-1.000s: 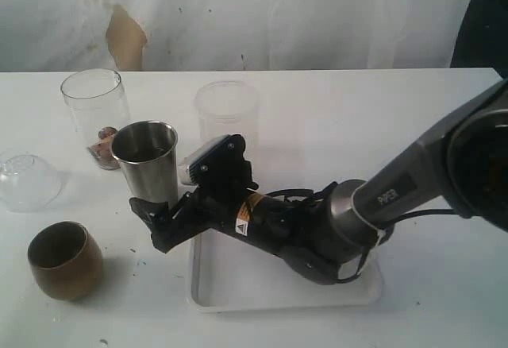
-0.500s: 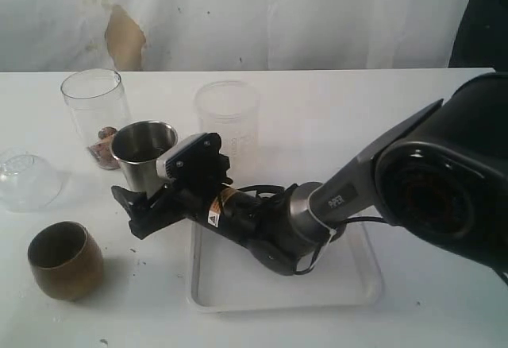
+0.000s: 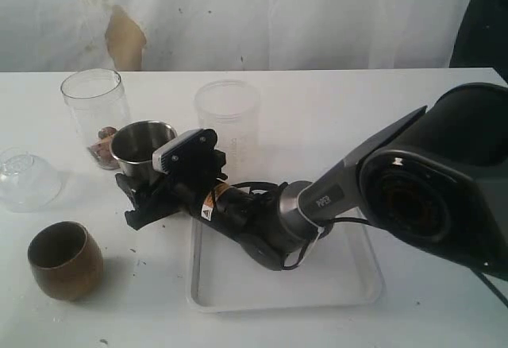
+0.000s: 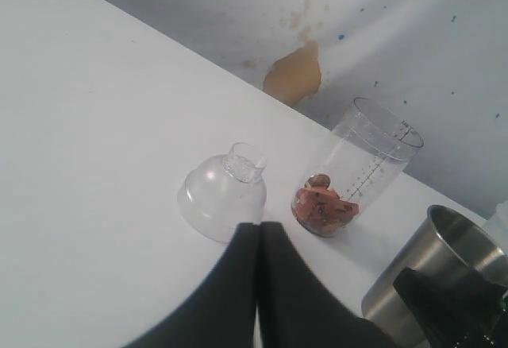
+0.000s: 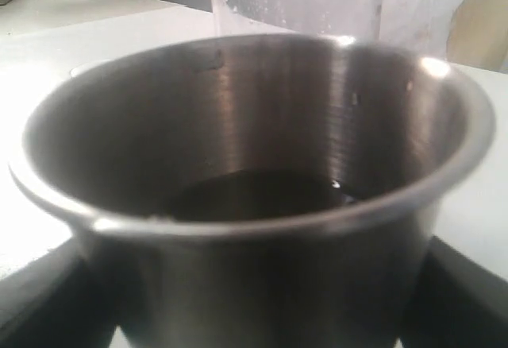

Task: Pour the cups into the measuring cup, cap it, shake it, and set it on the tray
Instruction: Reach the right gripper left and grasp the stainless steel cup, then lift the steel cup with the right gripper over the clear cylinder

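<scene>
At centre left of the exterior frame, steel tumbler (image 3: 143,145) stands between measuring cup (image 3: 94,114) and tray (image 3: 238,284). Your right pincer (image 3: 136,201) straddles it; grip cannot be told. Left pincer (image 4: 258,230) clenched, empty.

White table (image 3: 413,110) is carrying:
- steel tumbler (image 3: 144,148), standing upright left of centre, right gripper (image 3: 127,201) straddling its lower part, contact unclear
- measuring cup (image 3: 94,110), standing far left, holding brownish bits
- brown cup (image 3: 63,259), sitting near left
- tray (image 3: 317,284), lying centre, near side
</scene>
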Robot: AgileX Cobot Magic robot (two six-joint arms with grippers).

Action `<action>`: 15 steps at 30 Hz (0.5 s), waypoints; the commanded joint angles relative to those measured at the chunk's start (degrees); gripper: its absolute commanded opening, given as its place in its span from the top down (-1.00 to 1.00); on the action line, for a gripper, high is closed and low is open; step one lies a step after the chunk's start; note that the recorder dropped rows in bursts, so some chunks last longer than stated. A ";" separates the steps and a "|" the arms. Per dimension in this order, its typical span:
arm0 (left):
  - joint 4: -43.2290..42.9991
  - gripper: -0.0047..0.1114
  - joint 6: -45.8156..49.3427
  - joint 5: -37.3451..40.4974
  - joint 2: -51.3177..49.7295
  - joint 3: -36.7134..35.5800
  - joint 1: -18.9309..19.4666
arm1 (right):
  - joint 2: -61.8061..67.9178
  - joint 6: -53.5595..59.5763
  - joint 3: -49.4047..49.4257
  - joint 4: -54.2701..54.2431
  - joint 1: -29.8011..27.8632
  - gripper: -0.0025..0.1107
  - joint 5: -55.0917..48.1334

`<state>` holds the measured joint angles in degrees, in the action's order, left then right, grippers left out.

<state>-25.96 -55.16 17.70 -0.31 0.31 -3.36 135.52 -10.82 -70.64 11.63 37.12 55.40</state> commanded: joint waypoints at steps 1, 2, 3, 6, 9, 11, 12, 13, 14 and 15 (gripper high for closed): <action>-0.53 0.92 0.08 -0.04 0.31 -0.31 -0.18 | -0.43 0.60 -0.20 0.93 0.11 0.96 -0.10; -0.53 0.92 0.08 -0.04 0.31 -0.31 -0.18 | -0.77 0.60 -0.20 1.02 0.11 0.95 -0.22; -0.53 0.92 0.08 -0.04 0.31 -0.31 -0.18 | -1.12 0.60 -0.20 1.23 0.11 0.96 -0.22; -0.53 0.92 0.08 -0.04 0.31 -0.31 -0.18 | -2.89 0.50 -0.09 2.10 0.11 0.96 -0.22; -0.53 0.92 0.08 -0.04 0.31 -0.31 -0.18 | -5.14 0.50 -0.09 2.10 0.11 0.96 -0.22; -0.53 0.92 0.08 -0.04 0.31 -0.31 -0.18 | -6.89 0.26 -0.09 2.10 0.11 0.96 -0.51; -0.53 0.92 0.08 -0.04 0.31 -0.31 -0.18 | -7.95 0.26 -0.09 2.10 0.11 0.96 -1.28; -0.53 0.92 0.08 -0.04 0.31 -0.31 -0.18 | -9.06 0.26 -0.09 2.10 0.11 0.96 -1.93; -0.53 0.92 0.08 -0.04 0.31 -0.31 -0.18 | -10.13 0.26 -0.09 2.10 0.11 0.96 -2.49; -0.53 0.92 0.08 -0.04 0.31 -0.31 -0.18 | -11.21 0.26 -0.09 2.10 0.11 0.96 -3.19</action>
<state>-25.96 -55.16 17.70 -0.31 0.31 -3.36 128.41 -10.82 -70.64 13.85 37.12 50.35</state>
